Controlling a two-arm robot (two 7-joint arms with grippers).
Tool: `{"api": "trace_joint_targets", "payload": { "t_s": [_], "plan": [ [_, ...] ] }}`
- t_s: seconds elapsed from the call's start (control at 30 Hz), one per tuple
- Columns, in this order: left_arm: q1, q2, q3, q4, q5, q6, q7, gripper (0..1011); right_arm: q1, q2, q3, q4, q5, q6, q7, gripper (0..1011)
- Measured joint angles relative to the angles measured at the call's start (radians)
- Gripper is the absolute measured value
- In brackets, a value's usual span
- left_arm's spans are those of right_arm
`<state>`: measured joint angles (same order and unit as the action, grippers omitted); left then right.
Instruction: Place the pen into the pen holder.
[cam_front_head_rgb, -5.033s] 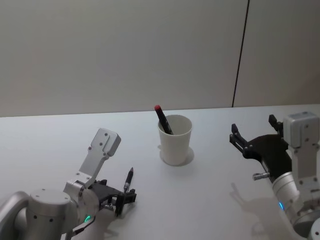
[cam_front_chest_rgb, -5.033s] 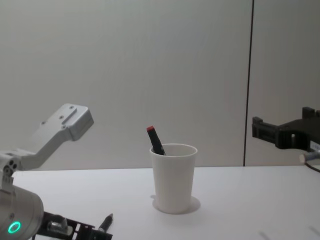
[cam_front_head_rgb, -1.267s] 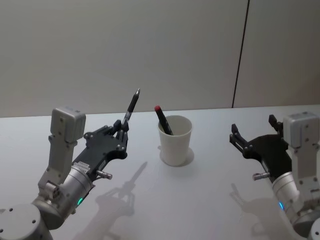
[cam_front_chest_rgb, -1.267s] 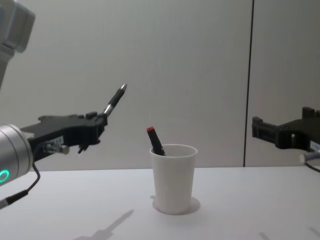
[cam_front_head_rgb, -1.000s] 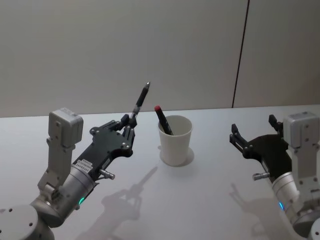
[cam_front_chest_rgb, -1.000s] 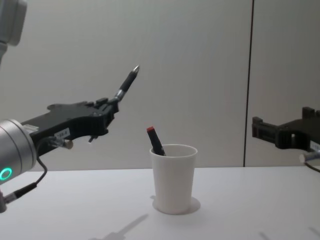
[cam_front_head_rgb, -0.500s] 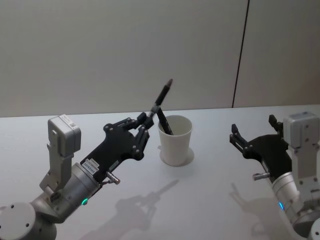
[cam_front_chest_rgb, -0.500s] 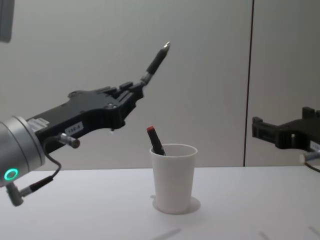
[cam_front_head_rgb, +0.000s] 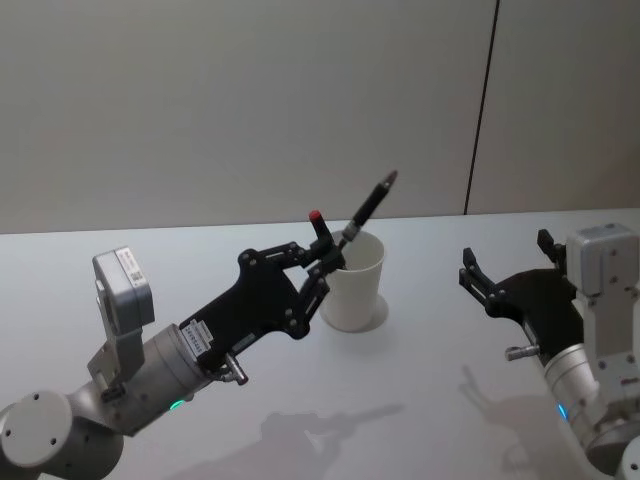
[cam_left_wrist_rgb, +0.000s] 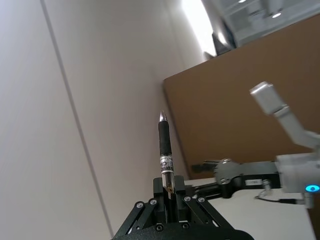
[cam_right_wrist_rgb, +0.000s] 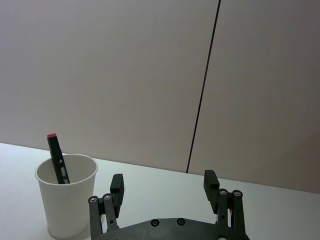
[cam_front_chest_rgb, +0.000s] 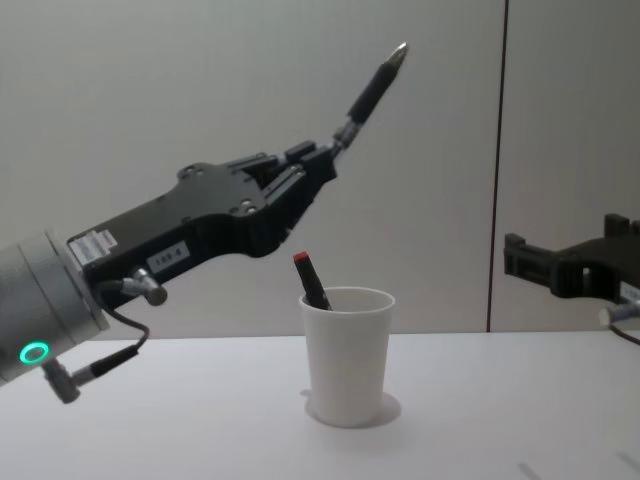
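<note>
Above white paper-cup pen holder (cam_front_chest_rgb: 347, 355), left gripper (cam_front_chest_rgb: 325, 155) pinches slim black pen (cam_front_chest_rgb: 370, 90), tilted, tip up. Pickup done; lowering in and release not yet done. Right gripper (cam_right_wrist_rgb: 164, 182) parked aside, spread wide, empty.

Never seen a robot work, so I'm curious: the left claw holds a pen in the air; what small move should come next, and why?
Probably turn the wrist to swing the pen downward: the left claw grips its lower end above the pen holder, but its tip points up and away. The right claw is parked open.
</note>
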<state>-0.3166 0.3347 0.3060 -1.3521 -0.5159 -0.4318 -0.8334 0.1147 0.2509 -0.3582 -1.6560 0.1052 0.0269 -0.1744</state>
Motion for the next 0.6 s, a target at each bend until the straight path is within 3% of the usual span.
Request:
{"api": "trace_joint_targets", "payload": {
  "t_s": [0.27,0.6],
  "plan": [
    [-0.029,-0.013,0.007,0.046,-0.035,-0.045,-0.109,135,0.0,0.0,0.0,0.0,0.0,0.0,0.0,1001],
    [-0.048,-0.022,0.011,0.076,-0.057,-0.075,-0.18,135,0.0,0.0,0.0,0.0,0.0,0.0,0.0,1001]
  ]
}}
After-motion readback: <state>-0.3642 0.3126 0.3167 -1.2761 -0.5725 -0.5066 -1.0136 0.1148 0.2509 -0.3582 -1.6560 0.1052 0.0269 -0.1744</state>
